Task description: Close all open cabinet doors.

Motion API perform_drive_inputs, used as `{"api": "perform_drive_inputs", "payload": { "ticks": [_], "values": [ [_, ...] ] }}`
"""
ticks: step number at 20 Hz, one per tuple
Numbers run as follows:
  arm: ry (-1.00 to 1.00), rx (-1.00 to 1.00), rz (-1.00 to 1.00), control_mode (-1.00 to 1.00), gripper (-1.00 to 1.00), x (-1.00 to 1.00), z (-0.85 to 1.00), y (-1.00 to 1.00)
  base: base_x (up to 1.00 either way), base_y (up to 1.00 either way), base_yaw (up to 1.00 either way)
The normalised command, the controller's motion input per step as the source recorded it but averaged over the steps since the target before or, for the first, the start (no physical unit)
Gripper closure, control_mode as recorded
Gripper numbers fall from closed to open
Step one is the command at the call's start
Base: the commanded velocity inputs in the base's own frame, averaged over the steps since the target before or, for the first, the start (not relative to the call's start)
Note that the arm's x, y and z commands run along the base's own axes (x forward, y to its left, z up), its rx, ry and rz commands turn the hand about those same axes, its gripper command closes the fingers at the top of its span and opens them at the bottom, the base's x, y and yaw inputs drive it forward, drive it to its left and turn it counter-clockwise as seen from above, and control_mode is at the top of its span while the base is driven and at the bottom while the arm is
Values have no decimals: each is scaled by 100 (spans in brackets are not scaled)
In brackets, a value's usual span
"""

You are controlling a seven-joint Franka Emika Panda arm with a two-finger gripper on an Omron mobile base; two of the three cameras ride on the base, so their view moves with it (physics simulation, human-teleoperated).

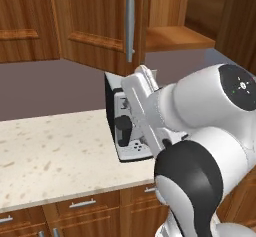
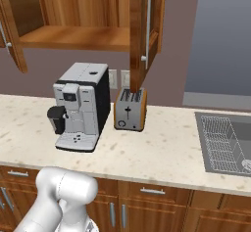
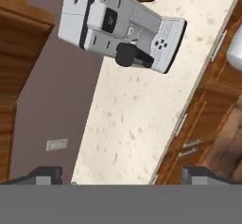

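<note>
Two cupboard doors hang open over the bench

Two cabinet doors stand swung out from the upper cupboard above our speckled bench [image 2: 162,152]. One door [image 2: 144,30] shows edge-on in the right base view, its silver bar handle [image 2: 147,23] facing right, just above the toaster [image 2: 130,109]. We see the other door [image 2: 12,35] at the left edge of that view; in the left base view it is the panel [image 1: 100,21] hanging over the coffee machine [image 1: 122,126]. Between them lies the bare cupboard shelf [image 2: 73,37]. A sink [image 2: 223,143] is sunk into the bench at the far right. Our claw [image 3: 120,180] hovers well apart from both doors, its tips [image 3: 45,175] spread wide and gripping nothing, looking down along the bench toward the coffee machine [image 3: 118,27]
</note>
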Motion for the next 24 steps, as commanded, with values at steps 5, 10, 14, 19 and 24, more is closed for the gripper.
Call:
{"api": "perform_drive_inputs", "payload": {
  "ticks": [5, 10, 14, 19, 24],
  "values": [
    [-16, 1, -30, -100, -100, 10, 15, 29, 0, 0, 0],
    [-13, 4, -28, -100, -100, 16, 20, 12, 0, 0, 0],
    [-10, 5, -22, -100, -100, 13, 23, 3, 0, 0, 0],
    [-15, 4, -16, -100, -100, 13, 27, 10, 0, 0, 0],
    [-14, 3, -17, -100, -100, 19, 27, 8, 0, 0, 0]
  ]
}}
